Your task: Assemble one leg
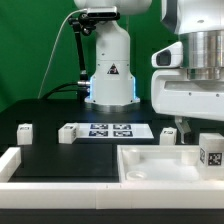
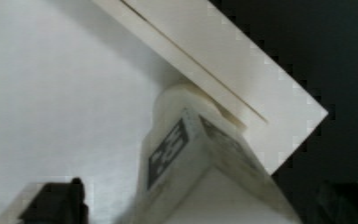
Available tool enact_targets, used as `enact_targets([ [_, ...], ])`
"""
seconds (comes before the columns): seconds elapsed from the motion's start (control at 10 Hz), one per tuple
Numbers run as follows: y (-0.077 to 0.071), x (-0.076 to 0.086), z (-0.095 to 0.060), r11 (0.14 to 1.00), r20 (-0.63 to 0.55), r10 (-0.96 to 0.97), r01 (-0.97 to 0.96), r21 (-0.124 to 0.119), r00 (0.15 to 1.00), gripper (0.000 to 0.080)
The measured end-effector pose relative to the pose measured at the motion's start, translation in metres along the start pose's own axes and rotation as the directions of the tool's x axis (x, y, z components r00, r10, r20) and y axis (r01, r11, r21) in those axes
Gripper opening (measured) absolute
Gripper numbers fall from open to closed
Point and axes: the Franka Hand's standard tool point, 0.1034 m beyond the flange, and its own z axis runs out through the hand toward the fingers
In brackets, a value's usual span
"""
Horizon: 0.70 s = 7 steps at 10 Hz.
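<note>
Nearest the lens in the exterior view runs a long white barrier rail (image 1: pixel 60 170) along the front edge of the black worktop (image 1: pixel 45 115). Just behind it, toward the exterior view's right, lies the large white square tray-like piece with a raised rim (image 1: pixel 150 165). At that piece's near-right corner stands the leg (image 1: pixel 211 152) — a small white plastic block with a black-and-white square tag facing the camera; it looks upright, its long axis roughly vertical. Other small white blocks sit well apart on the worktop: one at the exterior view's left (image 1: pixel 23 131), one beside the marker board (image 1: pixel 67 133), one near the tray's back rim (image 1: pixel 168 134). The marker board (image 1: pixel 110 130), a thin flat white strip with several tags, lies mid-table. Above the tray's right side hangs the arm's grey-and-white tool (image 1: pixel 183 124); how far its fingers are spread cannot be told here.

Through the wrist view, the two dark fingertips (image 2: pixel 55 200) stand well apart at the frame's edges — the tool is spread, holding nothing. Between them the tagged leg (image 2: pixel 185 145) rests against the tray's white rim (image 2: pixel 211 60), its long axis running along the picture's height, tilted slightly, touching neither fingertip.
</note>
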Motion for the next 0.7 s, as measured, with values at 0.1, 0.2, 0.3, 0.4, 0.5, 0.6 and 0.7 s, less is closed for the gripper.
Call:
enact_targets([
  [0.1,-0.0008,-0.0004,-0.0001,0.995,0.0,-0.099,0.099,0.001,0.995,0.0649],
  [0.2,-0.001,-0.0003,-0.0001,0.98,-0.001,-0.197,0.197,0.001,0.98,0.0649],
  [0.3,-0.001,-0.0004,0.0001,0.958,-0.001,-0.285,0.285,0.001,0.958,0.0649],
  [0.4,-0.0009,-0.0004,0.0001,0.941,-0.001,-0.338,0.338,0.0,0.941,0.0649],
  [0.5,-0.001,-0.0005,0.0001,0.899,-0.003,-0.438,0.438,-0.008,0.899,0.0649],
  [0.6,-0.0018,-0.0013,0.0002,0.891,-0.004,-0.455,0.455,-0.008,0.891,0.0649],
  [0.7,-0.0007,0.0,0.0001,0.856,-0.004,-0.517,0.517,-0.014,0.856,0.0649],
])
